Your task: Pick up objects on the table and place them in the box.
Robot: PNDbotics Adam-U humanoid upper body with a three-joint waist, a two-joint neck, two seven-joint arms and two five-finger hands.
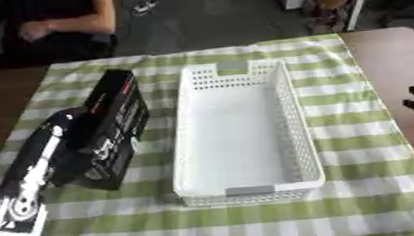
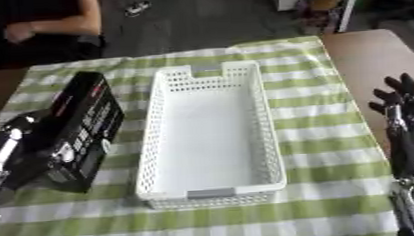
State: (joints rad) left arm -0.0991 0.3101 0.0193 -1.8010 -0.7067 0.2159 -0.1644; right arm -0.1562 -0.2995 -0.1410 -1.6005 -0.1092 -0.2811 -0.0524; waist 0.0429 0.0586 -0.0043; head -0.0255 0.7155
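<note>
Left eye view shows the left hand [image 1: 71, 141] wrapped round a black box [image 1: 115, 126], standing just left of the empty white basket [image 1: 289, 111]. It looks stiff and light; hold its long sides. The right hand [image 2: 401, 112] waits right of the basket, fingers straight.

You face a brown wooden table [image 1: 387, 47] under a green-and-white checked cloth [image 1: 351, 128]; beyond it lies grey floor [image 1: 215, 19].
</note>
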